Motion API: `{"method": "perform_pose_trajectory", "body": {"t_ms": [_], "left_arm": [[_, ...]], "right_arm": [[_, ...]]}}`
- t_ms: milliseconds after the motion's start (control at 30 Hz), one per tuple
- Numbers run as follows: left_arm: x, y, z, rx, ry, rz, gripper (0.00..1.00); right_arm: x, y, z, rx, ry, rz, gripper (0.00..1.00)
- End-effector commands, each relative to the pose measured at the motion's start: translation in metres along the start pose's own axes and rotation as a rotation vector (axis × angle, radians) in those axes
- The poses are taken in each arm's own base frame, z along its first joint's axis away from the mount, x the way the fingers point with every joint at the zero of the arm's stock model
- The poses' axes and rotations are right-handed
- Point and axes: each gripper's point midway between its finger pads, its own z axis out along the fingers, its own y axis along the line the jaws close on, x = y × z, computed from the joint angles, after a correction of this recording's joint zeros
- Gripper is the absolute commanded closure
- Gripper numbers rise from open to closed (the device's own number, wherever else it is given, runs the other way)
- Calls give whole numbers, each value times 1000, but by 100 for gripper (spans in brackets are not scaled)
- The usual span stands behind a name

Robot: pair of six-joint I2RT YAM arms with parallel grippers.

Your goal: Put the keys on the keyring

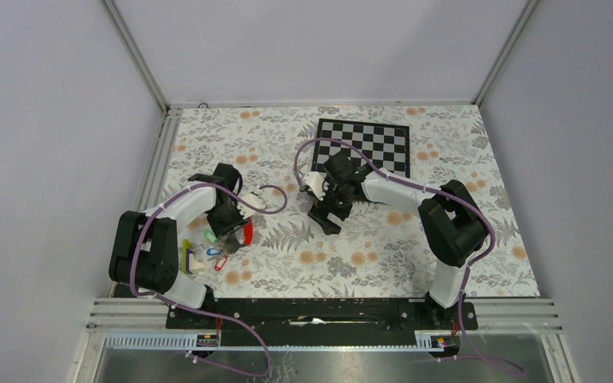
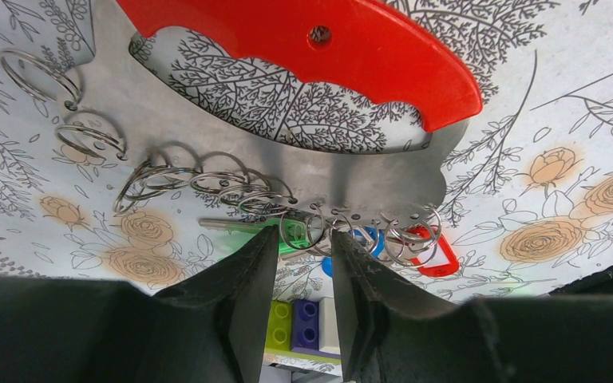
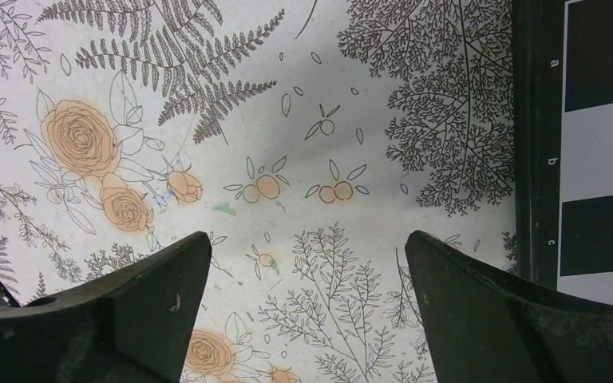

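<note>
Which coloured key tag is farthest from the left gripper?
The red tag, off to one side; green tag and blue tag lie by the left gripper.

Floral-print table [image 1: 447, 239], chessboard [image 1: 365, 146] at far side, metal ring plate [image 2: 207, 136] with red handle [image 2: 351, 48] near left, keys [image 2: 439, 259] and block [image 2: 303, 323] just beside it.

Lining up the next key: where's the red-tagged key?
Left wrist view: the red-tagged key lies right of the left gripper, beside the blue-tagged key.
</note>
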Motion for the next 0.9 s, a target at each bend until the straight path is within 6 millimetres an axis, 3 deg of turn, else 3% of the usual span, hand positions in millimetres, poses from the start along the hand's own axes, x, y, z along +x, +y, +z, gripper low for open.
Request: {"method": "perform_pose_trajectory", "body": {"t_ms": [0, 533, 867], "left_arm": [[0, 4, -4, -41, -10, 18, 64], [-2, 5, -1, -45, -18, 17, 71], [1, 5, 1, -46, -3, 20, 80]], "right_arm": [[-10, 0, -4, -13, -17, -15, 0], [-8, 1, -2, -19, -8, -11, 0], [-7, 1, -1, -25, -2, -8, 1]]}}
